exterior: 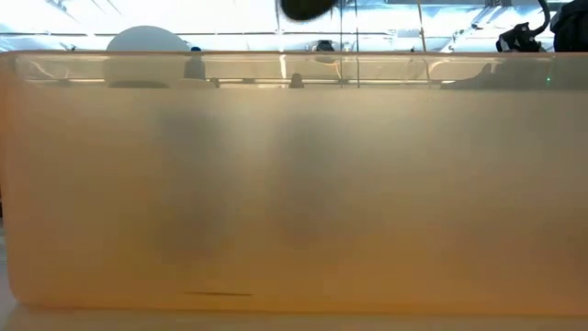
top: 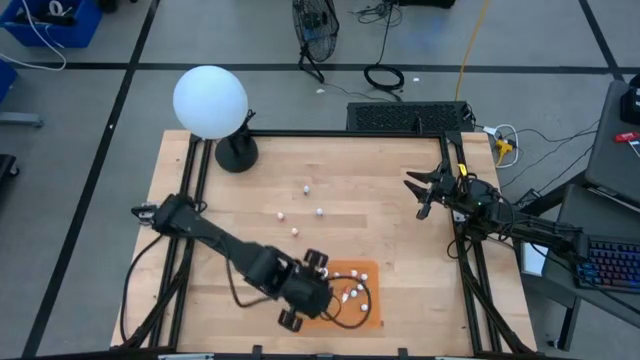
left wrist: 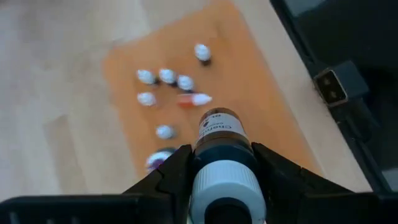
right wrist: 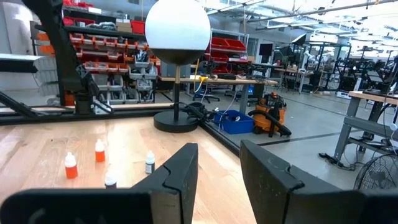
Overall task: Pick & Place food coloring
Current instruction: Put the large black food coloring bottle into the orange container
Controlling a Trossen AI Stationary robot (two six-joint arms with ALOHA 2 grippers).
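Note:
My left gripper hangs over the orange mat at the table's near edge, shut on a dark food coloring bottle with a white cap. Several small white-topped bottles stand on the mat, and a red bottle with a white tip lies on its side among them. More food coloring bottles stand loose on the wood at mid-table; the right wrist view shows orange ones and dark ones. My right gripper waits open at the table's right edge, with nothing between its fingers. My left gripper pinches the dark bottle between its two fingers, on the shoulder just below the white cap. The fingers slant down toward the mat. The bottle lies along the fingers, its cap toward the wrist and its labelled body pointing at the mat, lifted clear.
A white globe lamp on a black base stands at the table's far left corner. A black frame rail borders the table's right side. A pale orange blur fills the low view from close up.

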